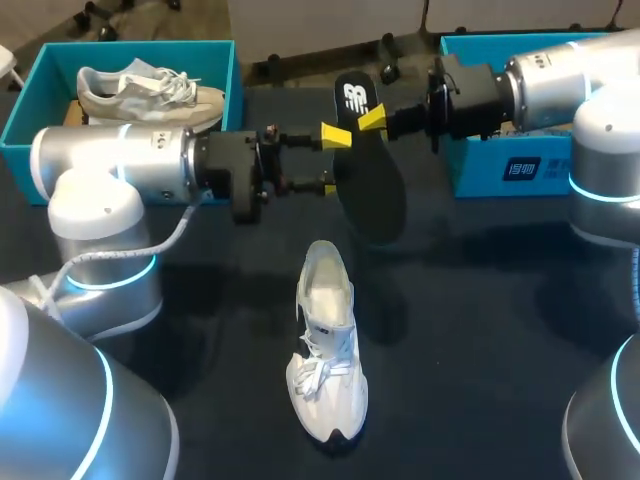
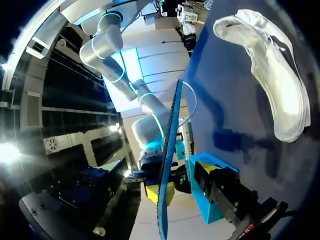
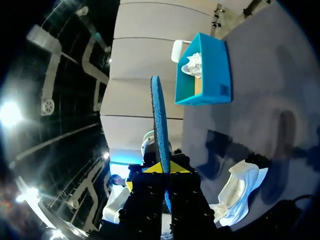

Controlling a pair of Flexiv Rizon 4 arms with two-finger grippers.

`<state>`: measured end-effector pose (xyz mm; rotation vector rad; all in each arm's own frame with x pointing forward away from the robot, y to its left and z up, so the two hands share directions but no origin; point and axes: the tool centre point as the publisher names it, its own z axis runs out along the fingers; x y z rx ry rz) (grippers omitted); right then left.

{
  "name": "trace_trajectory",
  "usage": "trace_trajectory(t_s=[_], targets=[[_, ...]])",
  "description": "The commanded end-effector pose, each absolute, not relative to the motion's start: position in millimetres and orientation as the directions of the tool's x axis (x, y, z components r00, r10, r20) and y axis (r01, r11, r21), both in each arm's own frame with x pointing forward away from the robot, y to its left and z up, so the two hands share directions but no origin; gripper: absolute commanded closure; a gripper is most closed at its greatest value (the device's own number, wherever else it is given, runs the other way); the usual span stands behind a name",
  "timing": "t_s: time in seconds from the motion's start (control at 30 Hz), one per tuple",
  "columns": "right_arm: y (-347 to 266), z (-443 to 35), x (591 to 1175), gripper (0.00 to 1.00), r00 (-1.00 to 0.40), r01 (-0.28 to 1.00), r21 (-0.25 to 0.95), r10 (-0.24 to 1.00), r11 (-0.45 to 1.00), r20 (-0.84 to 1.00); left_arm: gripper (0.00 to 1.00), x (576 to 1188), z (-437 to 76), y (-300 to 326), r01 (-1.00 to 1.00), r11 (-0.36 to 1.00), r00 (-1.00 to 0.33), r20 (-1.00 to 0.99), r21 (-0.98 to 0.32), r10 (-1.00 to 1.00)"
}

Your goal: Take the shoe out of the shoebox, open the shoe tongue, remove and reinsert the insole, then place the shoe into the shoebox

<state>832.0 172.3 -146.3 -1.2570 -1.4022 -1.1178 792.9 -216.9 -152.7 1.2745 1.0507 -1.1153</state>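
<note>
A black insole (image 1: 368, 170) is held up in the air over the middle of the table, its heel end upward. My right gripper (image 1: 372, 118) is shut on its upper part; in the right wrist view the insole (image 3: 159, 120) stands edge-on between those yellow tips (image 3: 162, 167). My left gripper (image 1: 333, 160) is open, with its fingers spread wide at the insole's left edge. The left wrist view shows the insole (image 2: 167, 150) edge-on straight ahead. The white shoe (image 1: 325, 350) lies on the dark table below, toe towards the front, and also appears as the shoe (image 2: 270, 65) and the shoe (image 3: 240, 190).
A teal shoebox (image 1: 30, 100) at the back left holds a second pale shoe (image 1: 150, 95); it is also the teal box (image 3: 205, 70). A blue box (image 1: 520, 165) stands at the back right under my right arm.
</note>
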Motion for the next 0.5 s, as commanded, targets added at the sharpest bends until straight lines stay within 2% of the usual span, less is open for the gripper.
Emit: trace_trajectory(t_s=[0.03,0.17,0.33,0.5], targets=[[177.0,-148.6,838.2,1.0,-0.042,0.997,0.03,0.173,0.071,0.984,0.26,803.2,-155.9,-231.8,0.985,-0.011,0.169,-0.985,0.17,-0.043],[176.0,-149.8,839.3,1.0,-0.026,0.998,0.015,0.181,0.06,0.983,0.36,805.8,-158.7,-236.9,0.986,0.002,0.168,-0.985,0.168,-0.039],[176.3,-150.3,840.1,1.0,-0.017,0.998,0.007,0.185,0.056,0.983,0.54,807.9,-162.9,-239.7,0.987,0.009,0.161,-0.986,0.161,-0.035],[174.0,-151.1,840.3,1.0,-0.012,0.999,0.003,0.185,0.05,0.983,0.55,807.4,-164.4,-238.4,0.987,0.015,0.162,-0.986,0.162,-0.027]])
